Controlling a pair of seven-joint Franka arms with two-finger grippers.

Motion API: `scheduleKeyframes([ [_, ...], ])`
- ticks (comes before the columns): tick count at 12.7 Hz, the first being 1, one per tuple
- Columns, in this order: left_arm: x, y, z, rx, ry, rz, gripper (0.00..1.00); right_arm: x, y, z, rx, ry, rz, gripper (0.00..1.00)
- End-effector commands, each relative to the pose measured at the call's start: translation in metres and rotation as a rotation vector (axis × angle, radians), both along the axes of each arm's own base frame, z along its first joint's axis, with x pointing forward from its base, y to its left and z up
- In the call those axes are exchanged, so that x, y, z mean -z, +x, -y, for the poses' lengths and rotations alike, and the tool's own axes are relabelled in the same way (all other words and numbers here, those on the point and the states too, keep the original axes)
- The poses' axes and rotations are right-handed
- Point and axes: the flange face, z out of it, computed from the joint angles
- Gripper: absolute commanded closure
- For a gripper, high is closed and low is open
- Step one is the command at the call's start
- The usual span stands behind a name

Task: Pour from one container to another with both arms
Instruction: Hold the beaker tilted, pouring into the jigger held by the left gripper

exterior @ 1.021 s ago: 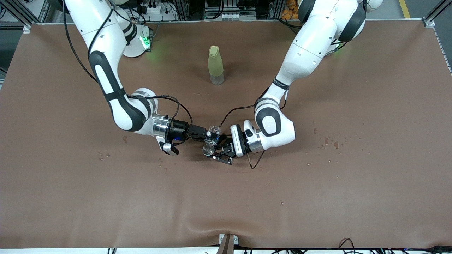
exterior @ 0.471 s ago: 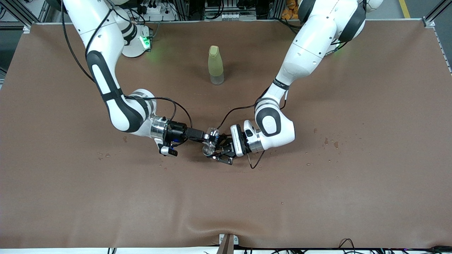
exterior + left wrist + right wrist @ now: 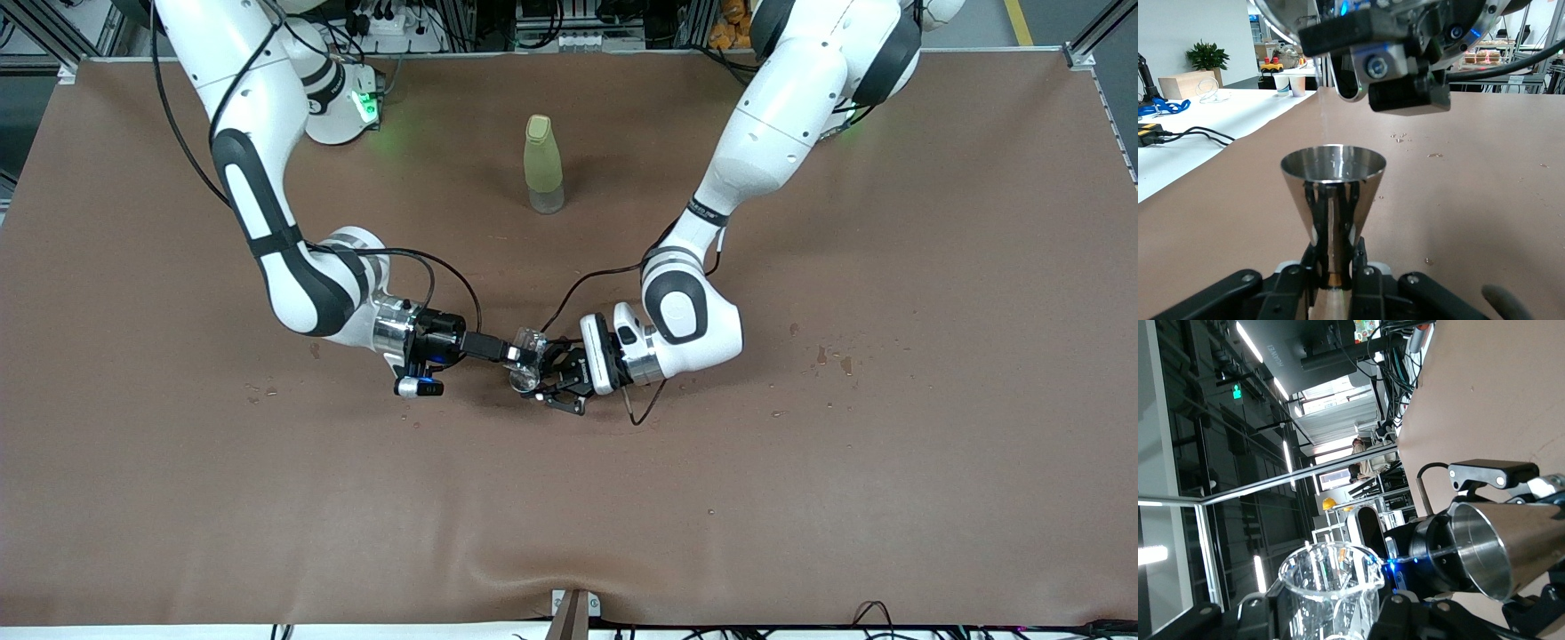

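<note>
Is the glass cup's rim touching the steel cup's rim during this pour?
Apart. The left wrist view shows the glass cup hanging above the steel cup, bare table showing between them and a thin stream falling in.

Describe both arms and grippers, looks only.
Both arms are white with dark grey joint bands and loose black cables. The left gripper has black fingers on a white flange; the right gripper is black behind a silver ring, blue light at its camera.

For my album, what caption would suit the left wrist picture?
Left gripper holds a steel cup upright while the right gripper above trickles a thin stream into it.
</note>
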Motion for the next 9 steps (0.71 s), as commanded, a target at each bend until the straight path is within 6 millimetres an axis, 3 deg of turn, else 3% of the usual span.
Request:
scheduleKeyframes([
  [1, -0.004, 0.003, 0.004, -0.029, -0.012, -0.003, 1.0, -0.001, 0.004, -0.002, 0.013, 0.042, -0.054, 0.91],
  [6, -0.011, 0.007, -0.002, -0.03, -0.009, 0.009, 1.0, -0.011, 0.01, 0.01, -0.02, 0.014, 0.084, 0.91],
  [9, -0.031, 0.021, -0.019, -0.047, -0.008, 0.037, 1.0, -0.011, 0.019, 0.038, -0.093, -0.119, 0.391, 0.91],
])
